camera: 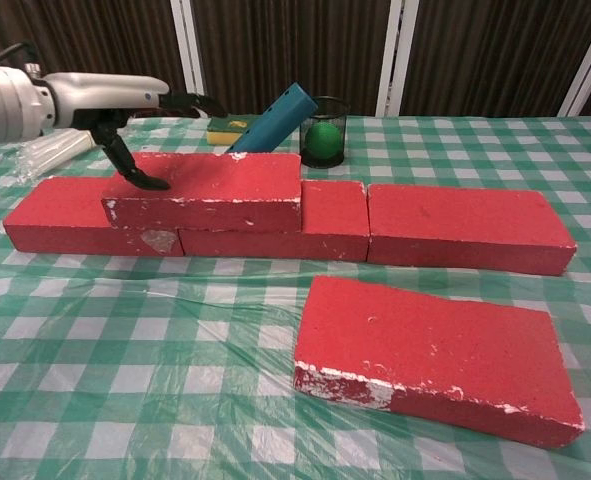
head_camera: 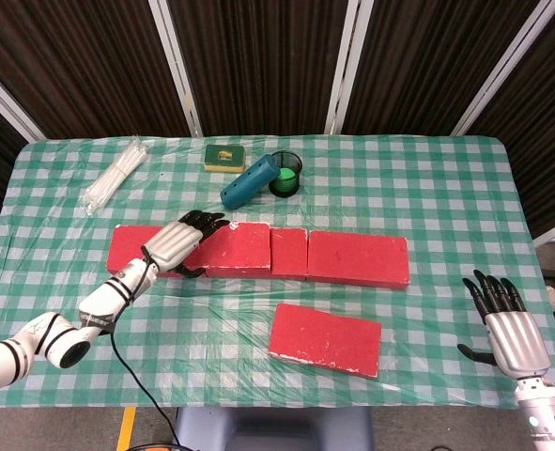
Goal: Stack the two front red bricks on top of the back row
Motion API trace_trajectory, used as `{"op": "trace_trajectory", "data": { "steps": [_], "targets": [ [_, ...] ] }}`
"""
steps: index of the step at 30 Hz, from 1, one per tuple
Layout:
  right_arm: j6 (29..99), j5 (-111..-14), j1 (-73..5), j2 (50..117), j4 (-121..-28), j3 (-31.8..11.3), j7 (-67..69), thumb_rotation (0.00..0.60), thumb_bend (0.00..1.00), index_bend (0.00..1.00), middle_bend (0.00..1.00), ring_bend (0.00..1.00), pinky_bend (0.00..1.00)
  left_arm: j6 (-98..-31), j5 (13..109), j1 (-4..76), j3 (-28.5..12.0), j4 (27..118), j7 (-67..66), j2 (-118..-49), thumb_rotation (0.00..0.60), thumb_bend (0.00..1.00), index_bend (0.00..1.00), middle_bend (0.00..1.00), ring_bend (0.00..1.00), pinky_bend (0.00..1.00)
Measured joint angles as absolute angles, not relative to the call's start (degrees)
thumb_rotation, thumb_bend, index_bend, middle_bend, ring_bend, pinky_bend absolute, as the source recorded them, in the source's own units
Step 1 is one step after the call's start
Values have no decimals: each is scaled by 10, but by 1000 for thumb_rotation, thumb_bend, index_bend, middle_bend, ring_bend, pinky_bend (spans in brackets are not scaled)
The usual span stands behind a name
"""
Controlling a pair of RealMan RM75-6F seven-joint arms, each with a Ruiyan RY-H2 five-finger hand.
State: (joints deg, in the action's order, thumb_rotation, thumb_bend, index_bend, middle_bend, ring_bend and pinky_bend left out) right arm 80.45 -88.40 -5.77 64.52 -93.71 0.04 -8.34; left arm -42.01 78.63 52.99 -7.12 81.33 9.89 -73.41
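Observation:
One red brick [camera: 205, 190] lies stacked on the back row, across the joint of the left back brick [camera: 55, 215] and the middle back brick [camera: 330, 215]. The right back brick [camera: 465, 228] carries nothing. A second loose red brick [head_camera: 326, 340] lies flat at the front, slightly turned. My left hand [head_camera: 178, 244] hovers over the stacked brick's left end with fingers spread; its thumb [camera: 135, 170] reaches down to the brick's top. It holds nothing. My right hand [head_camera: 507, 324] is open at the table's right front, away from every brick.
Behind the row, a blue cylinder [head_camera: 249, 180] leans on a black mesh cup [head_camera: 286, 175] holding a green ball. A green-and-yellow sponge [head_camera: 223, 157] and a bag of white straws [head_camera: 115, 175] lie at the back left. Clear plastic covers the checked tablecloth [head_camera: 446, 197].

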Motion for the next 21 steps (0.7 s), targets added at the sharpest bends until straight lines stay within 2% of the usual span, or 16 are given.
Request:
{"op": "trace_trajectory", "data": {
  "steps": [2,6,12,16,21],
  "targets": [
    [804,-895,-59,646,-935,5,-67,600,171,0,0,0,0,-462,805,505,-59,835,92,-719,600,275,0,0,0,17],
    [799,-921,-66,652,-934,15,-6,600,171,0,0,0,0,-577,849,417,-11,867,72,-694,600,280,0,0,0,13],
    [766,-973,-91,665,-961,36,79,600,168,0,0,0,0,-741,899,265,61,843,64,-698,600,293,0,0,0,13],
    [712,-966,-112,677,-999,43,59,600,158,0,0,0,0,-801,922,211,82,789,68,-719,600,299,0,0,0,12],
    [666,-924,-128,721,-1034,39,-12,600,158,0,0,0,0,-825,937,186,87,745,97,-736,600,301,0,0,0,12]
  ]
}}
